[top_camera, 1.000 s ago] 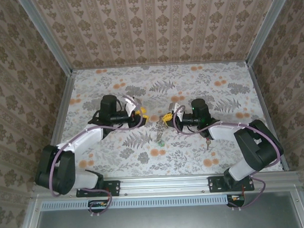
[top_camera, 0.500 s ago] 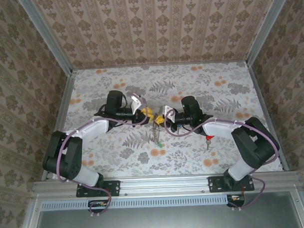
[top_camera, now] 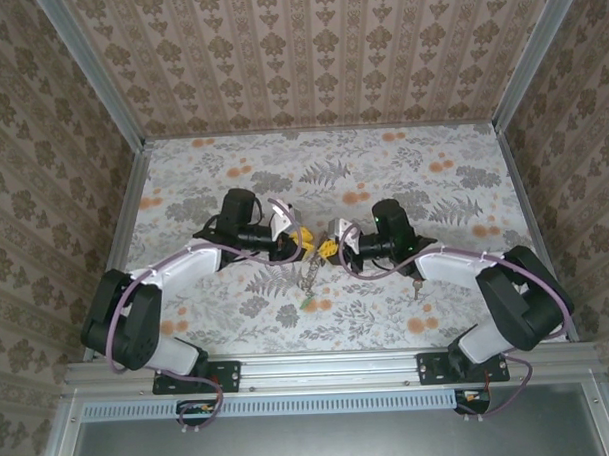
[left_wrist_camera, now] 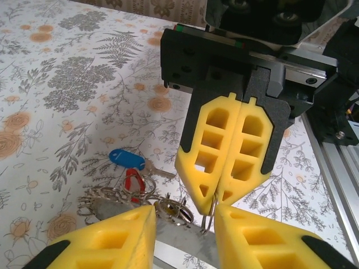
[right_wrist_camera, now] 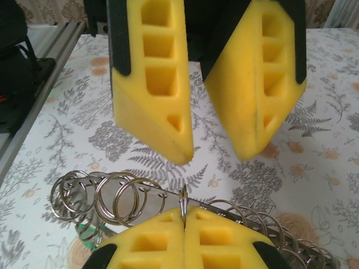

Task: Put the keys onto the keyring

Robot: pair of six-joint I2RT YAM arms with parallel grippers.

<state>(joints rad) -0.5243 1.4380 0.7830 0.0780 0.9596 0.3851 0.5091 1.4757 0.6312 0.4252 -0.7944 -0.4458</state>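
layout: grippers and keyring at table centre
the left gripper (top_camera: pixel 303 238) and the right gripper (top_camera: pixel 331 245) meet tip to tip above the middle of the table (top_camera: pixel 463 182), left one on the left. the keyring (top_camera: pixel 309 276) hangs between them from the right gripper's tips, trailing toward the near edge. two keys (left_wrist_camera: pixel 126 158) lie on the table well to the right of the keyring.

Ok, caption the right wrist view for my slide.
Right gripper shut on a silvery chain of metal rings, the open left gripper facing it above the floral table.
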